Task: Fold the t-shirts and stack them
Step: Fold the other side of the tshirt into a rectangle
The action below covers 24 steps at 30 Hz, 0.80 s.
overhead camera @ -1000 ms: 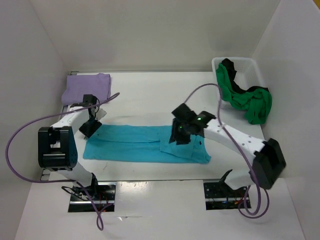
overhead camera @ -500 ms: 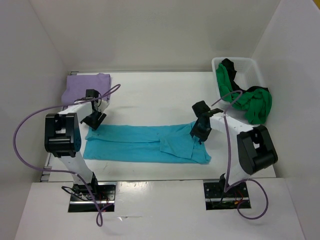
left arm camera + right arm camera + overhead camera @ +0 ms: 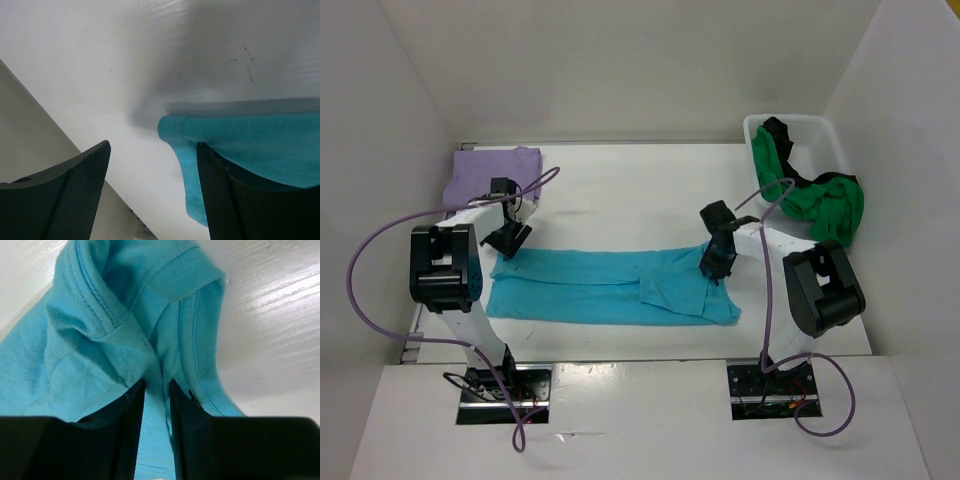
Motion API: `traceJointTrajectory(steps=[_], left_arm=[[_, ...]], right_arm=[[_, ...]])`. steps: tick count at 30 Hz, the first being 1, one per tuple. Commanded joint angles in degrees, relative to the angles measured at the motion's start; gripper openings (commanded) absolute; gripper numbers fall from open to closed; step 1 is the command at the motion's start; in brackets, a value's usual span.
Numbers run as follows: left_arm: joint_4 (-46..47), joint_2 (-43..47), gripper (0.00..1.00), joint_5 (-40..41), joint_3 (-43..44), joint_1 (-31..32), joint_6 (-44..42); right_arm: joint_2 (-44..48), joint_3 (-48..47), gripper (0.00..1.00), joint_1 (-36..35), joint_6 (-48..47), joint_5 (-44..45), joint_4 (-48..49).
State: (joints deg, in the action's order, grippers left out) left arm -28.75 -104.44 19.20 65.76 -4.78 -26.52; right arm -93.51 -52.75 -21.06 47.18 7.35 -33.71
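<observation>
**Station state: turquoise shirt spread, both arms at its ends**

1. The turquoise shirt [image 3: 590, 288] lies flat on the counter [image 3: 620, 190] as a long band parallel to the near edge. It is nearer that edge than the far one. Toward the band's right end a sleeve is folded onto the body.

2. The right fingers [image 3: 716, 264] are down on the right end of the turquoise shirt, at its far side. In the right wrist view they are drawn to a narrow gap, and a raised fold of the cloth beside the collar runs into that gap. The fingers are clenched on this fold.

3. The left fingers [image 3: 507, 240] sit at the far left corner of the turquoise shirt. In the left wrist view they are spread wide and released. The corner of the cloth lies on the counter between them, close to one finger, and is not gripped.

4. The lavender shirt [image 3: 498, 172] rests folded in the far left corner of the counter.

5. The white bin [image 3: 812, 122] stands in the far right corner. The green shirt [image 3: 820, 205] hangs over its near rim, and the black shirt [image 3: 776, 130] lies inside.
</observation>
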Motion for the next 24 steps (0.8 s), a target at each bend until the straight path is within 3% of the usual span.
traceJointTrajectory(steps=[1,6,10,14,24], left_arm=[[1.2,-1.7,0.77,-1.3,0.3,-0.5,1.8],[0.7,-1.7,0.77,-0.7,0.2,-0.5,1.8],[0.7,-1.7,0.77,-0.2,0.2,-0.5,1.8],[0.7,-1.7,0.77,-0.2,0.2,-0.5,1.8],[0.7,-1.7,0.77,0.3,0.2,-0.5,1.8]], right_arm=[[-1.8,-2.2,0.33,0.1,-2.3,2.8,2.1],[-3.5,-4.5,0.33,0.1,-3.5,5.2,-0.1],[-2.4,-5.8,0.41,-0.5,-3.0,9.1,-2.2],[-1.8,-7.6,0.41,-1.1,-4.1,12.6,-3.0],[-4.5,-9.9,0.43,-1.1,-11.7,8.9,4.3]])
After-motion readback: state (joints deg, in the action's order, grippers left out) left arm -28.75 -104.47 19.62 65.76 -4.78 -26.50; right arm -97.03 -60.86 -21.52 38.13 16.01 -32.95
